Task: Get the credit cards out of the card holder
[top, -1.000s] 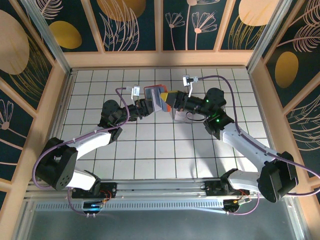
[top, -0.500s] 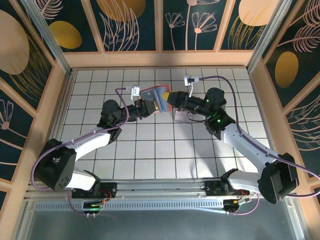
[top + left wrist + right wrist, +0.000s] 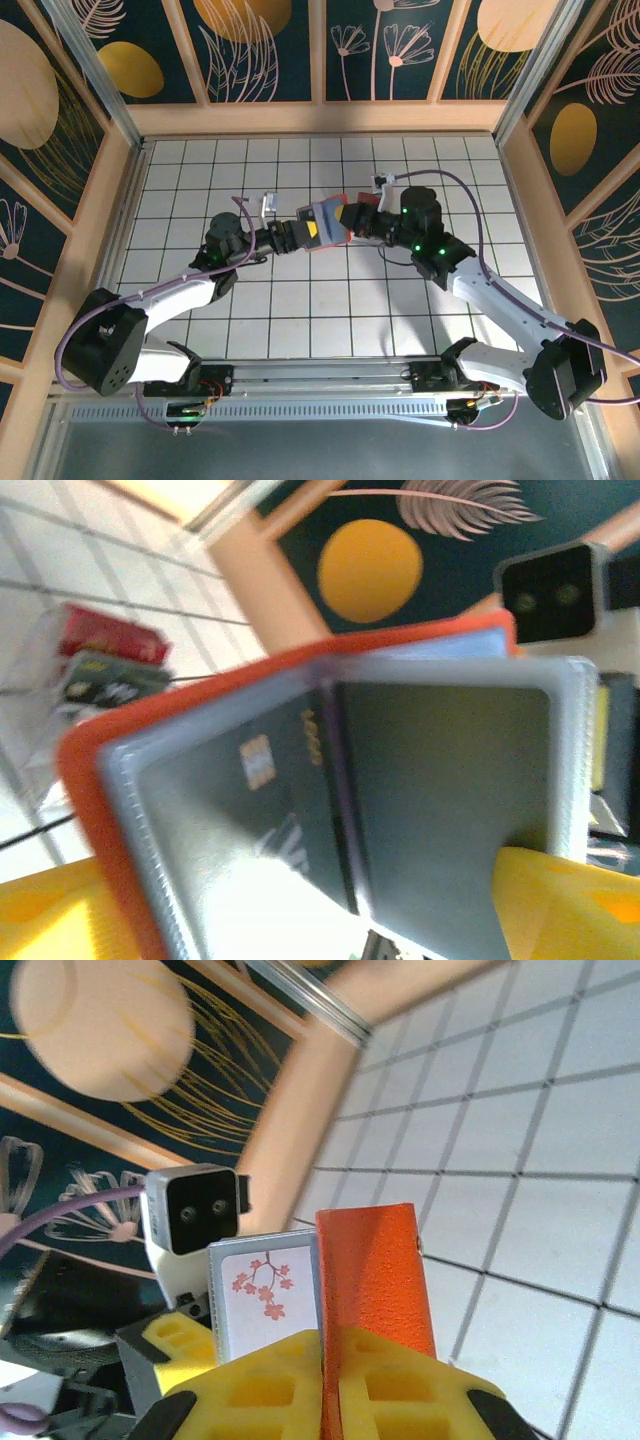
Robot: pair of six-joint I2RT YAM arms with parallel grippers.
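Right claw: clenched on one flap of the card holder; in its wrist view the yellow fingers pinch the orange cover's lower edge. Left claw: open wide around the holder's opposite side, with a yellow finger at each lower corner of the open leaves.

Holder off the table, held by the right claw alone, mid-width and a little rear of centre.

Room: bare white tiles to the left, front and right. Wooden side walls well apart from the holder; back wall nearer but clear. Clear box with red and black contents lies on the tiles, near the holder.

Heading: long axis roughly left–right from above, right end slightly toward the rear. Holder open like a book: blue-grey inside with orange rim faces the left wrist camera, orange outside faces the right one. Fold line near upright in the left wrist view. Dark card with a gold chip sits in the left-hand leaf.
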